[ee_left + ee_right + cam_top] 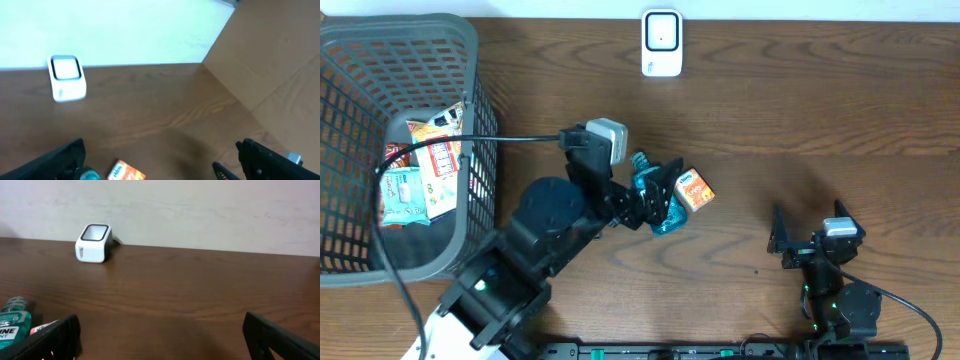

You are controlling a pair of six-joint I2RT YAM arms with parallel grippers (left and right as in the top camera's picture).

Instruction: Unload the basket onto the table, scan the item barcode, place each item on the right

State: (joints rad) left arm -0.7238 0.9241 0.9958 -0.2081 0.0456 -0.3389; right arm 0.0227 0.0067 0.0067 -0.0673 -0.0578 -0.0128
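Note:
A small orange box (696,190) and a teal mouthwash bottle (647,186) lie on the wooden table near its middle. My left gripper (672,196) hangs open right over them. In the left wrist view the orange box (127,172) shows low between the fingers and the bottle cap (90,175) sits by the left finger; neither is gripped. The white scanner (661,43) stands at the far edge, facing the arms, and shows in both wrist views (66,78) (93,242). My right gripper (807,230) rests open and empty at the front right, with the bottle (13,325) off to its left.
A grey plastic basket (470,60) at the left holds several packaged items (425,165). A black cable (510,140) runs from the basket side to the left wrist. A pale wall (200,210) rises behind the scanner.

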